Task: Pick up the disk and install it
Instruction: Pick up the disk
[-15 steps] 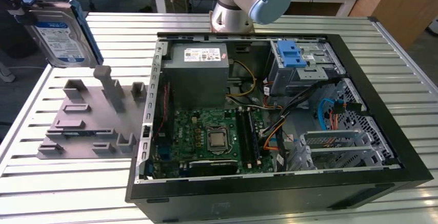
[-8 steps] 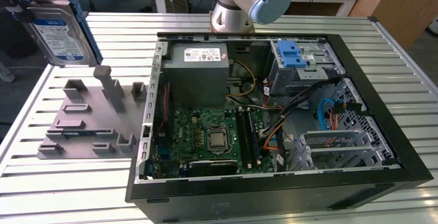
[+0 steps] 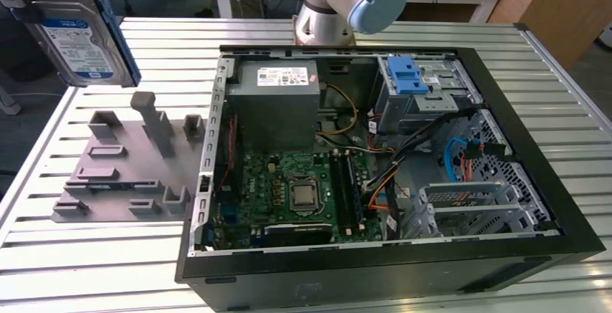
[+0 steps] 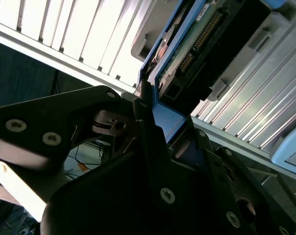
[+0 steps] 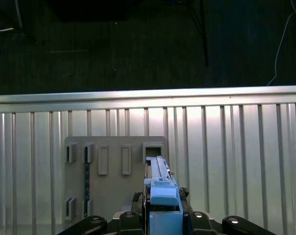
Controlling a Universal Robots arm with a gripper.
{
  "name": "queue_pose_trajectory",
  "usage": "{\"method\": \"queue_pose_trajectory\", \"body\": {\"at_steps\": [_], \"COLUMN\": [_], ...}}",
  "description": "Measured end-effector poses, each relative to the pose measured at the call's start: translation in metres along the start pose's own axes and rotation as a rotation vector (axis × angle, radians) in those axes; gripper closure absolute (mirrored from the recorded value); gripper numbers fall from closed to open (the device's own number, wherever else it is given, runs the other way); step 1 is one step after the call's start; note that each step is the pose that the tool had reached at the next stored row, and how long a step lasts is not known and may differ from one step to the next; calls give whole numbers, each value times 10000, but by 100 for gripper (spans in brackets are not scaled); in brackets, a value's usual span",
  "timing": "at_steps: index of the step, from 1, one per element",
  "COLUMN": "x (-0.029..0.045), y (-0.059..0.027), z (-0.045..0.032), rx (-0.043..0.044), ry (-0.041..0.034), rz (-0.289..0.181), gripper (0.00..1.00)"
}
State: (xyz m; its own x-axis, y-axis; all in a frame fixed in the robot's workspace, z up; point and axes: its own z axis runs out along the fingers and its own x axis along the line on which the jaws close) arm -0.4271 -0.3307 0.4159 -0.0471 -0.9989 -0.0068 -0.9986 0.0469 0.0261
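Note:
The disk (image 3: 82,34) hangs upright in the air at the exterior view's far left, label side showing, with blue rails along its edges. It is well above the grey holder plate (image 3: 115,177). My gripper (image 3: 34,1) is shut on the disk's upper end. In the first wrist view the disk (image 5: 160,188) is edge-on between the black fingers of the gripper (image 5: 162,220), above the holder plate (image 5: 113,181). In the second wrist view the disk's circuit-board side (image 4: 197,44) and blue rail sit clamped in the gripper (image 4: 167,129).
The open computer case (image 3: 540,184) lies on the slatted metal table (image 3: 125,256). Inside are a grey box with a white sticker (image 3: 277,105), a green motherboard (image 3: 297,191) and a silver cage with a blue latch (image 3: 411,84). The arm's base (image 3: 330,12) stands behind the case.

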Motion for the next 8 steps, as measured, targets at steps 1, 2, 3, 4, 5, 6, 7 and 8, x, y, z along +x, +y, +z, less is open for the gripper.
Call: {"method": "queue_pose_trajectory", "body": {"at_steps": [1, 2, 3, 4, 5, 6, 7, 8], "x": [0, 0, 0, 0, -1, -1, -1, -1], "y": [1, 1, 2, 2, 3, 4, 4, 5], "z": [-21, -42, -65, -88, -113, -138, -163, -187], "rx": [-1, -1, -1, -1, 0, 1, -1, 0], "ry": [0, 1, 1, 0, 0, 0, 0, 0], "rz": [0, 0, 0, 0, 0, 0, 0, 0], "gripper": [64, 64, 64, 64, 64, 64, 64, 64]}}
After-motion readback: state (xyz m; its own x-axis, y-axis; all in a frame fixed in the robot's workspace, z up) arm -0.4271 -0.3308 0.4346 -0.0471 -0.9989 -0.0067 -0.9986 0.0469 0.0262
